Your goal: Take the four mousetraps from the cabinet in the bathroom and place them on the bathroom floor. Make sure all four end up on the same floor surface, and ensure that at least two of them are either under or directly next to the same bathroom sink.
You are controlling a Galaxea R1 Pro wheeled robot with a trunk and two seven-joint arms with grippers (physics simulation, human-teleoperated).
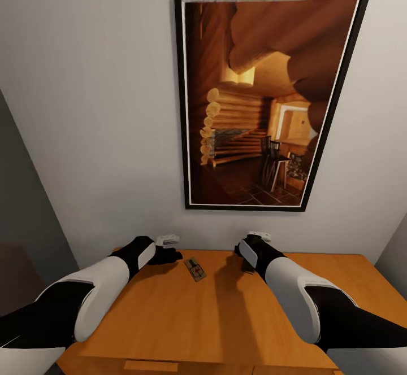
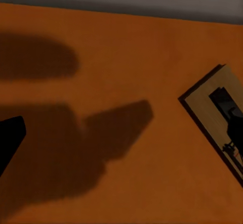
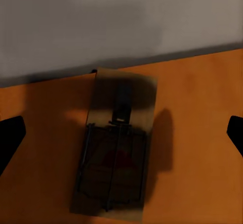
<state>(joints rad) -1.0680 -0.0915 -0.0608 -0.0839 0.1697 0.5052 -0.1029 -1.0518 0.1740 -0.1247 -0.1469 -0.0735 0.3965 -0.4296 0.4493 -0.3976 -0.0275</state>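
No text, label, brand, number or sign can be read anywhere. A small red mark is seen on the small flat wooden mousetrap (image 1: pixel 195 269) lying on the orange-brown wooden cabinet (image 1: pixel 226 318), but it is too blurred to be read.

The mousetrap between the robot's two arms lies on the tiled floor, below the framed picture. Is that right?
Not the floor. The mousetrap between the two arms lies on the flat top of the orange-brown cabinet, below the framed picture. The head view shows it.
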